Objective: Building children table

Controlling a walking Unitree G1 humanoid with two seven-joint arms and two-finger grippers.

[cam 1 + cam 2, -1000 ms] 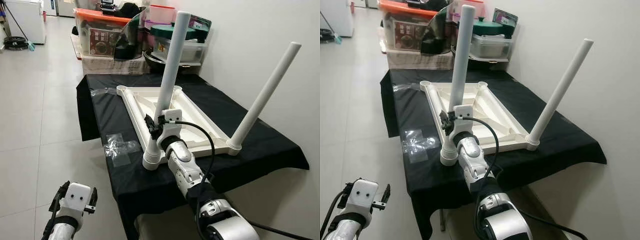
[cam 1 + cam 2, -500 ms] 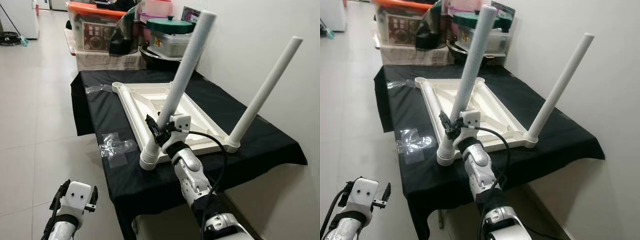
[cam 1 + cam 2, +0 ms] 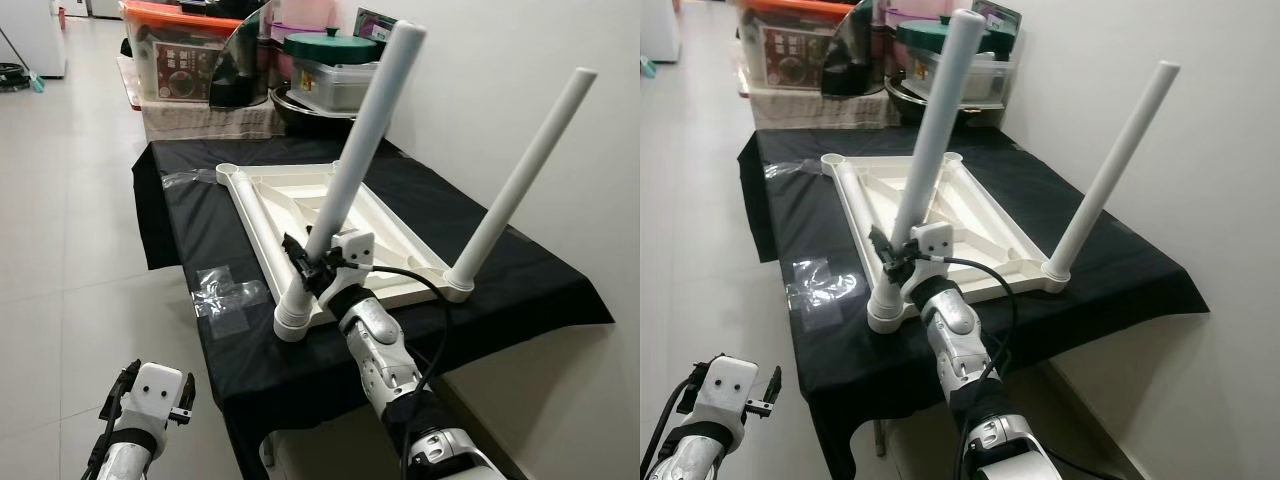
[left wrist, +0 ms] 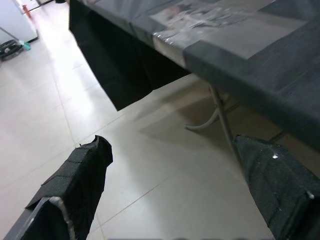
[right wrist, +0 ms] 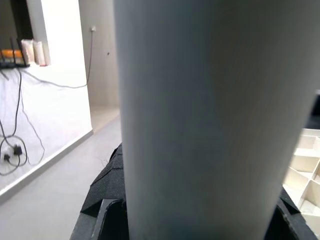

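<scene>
Table (image 3: 520, 290): black cloth is covering it; it is carrying the whole job, with its near left corner hanging over the floor.
Top (image 3: 300, 200): the white plastic tabletop is lying upside down on the cloth, ribs facing up. It is looking stiff and light, likely to slide on the cloth if pushed sideways.
Near leg (image 3: 355, 150): a smooth white tube is standing in the near left corner socket, tilting to the right. It is probably light, rigid and slippery, so taking it low, close to the socket, seems best for seating it.
Far leg (image 3: 520, 180): it is standing in the near right corner socket, leaning to the right, untouched.
Wrap (image 3: 228, 293): clear plastic is lying on the cloth just left of the top.
Right gripper (image 3: 306, 262): its black fingers are clamping the near leg just above the socket.
Left gripper (image 4: 175, 200): it is hanging idle over the floor near the table edge, fingers spread wide, holding nothing.
</scene>
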